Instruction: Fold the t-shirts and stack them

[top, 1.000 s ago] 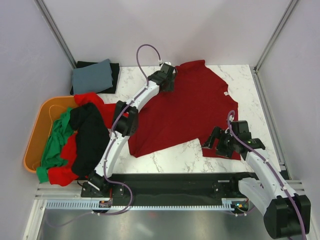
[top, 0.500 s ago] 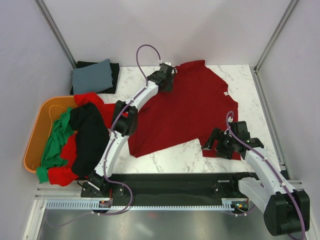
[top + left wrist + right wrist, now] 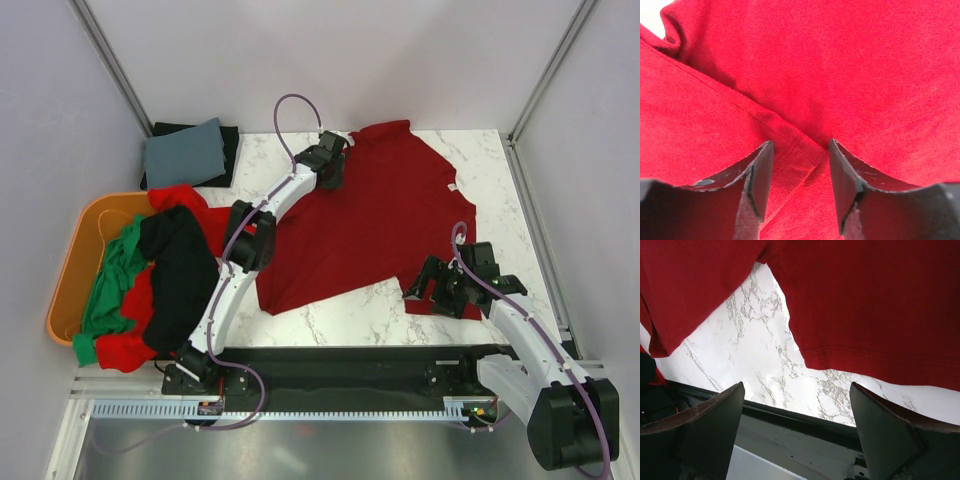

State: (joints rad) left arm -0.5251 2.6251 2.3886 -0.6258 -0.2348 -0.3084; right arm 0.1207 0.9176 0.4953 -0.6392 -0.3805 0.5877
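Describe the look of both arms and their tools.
The left arm and right arm have white links and black joints, each carrying a purple cable. The left tool and right tool each have two dark, wedge-shaped, scuffed fingers.

The dark red shirt (image 3: pixel 390 215) lies spread out and creased at centre. The black shirt (image 3: pixel 180 268), green shirt (image 3: pixel 110 288) and bright red shirt (image 3: pixel 128 350) lie heaped at left.

A white marble-patterned tabletop (image 3: pixel 370 305) is boxed in by plain, pale lilac-grey walls (image 3: pixel 330 60) behind it and on both sides. Slanting aluminium posts (image 3: pixel 113 65) rise from its far corners. Along its near edge runs a black strip (image 3: pixel 340 362), then a white slotted cable duct (image 3: pixel 300 408) and a brushed metal sheet (image 3: pixel 330 450). The light is soft and even.
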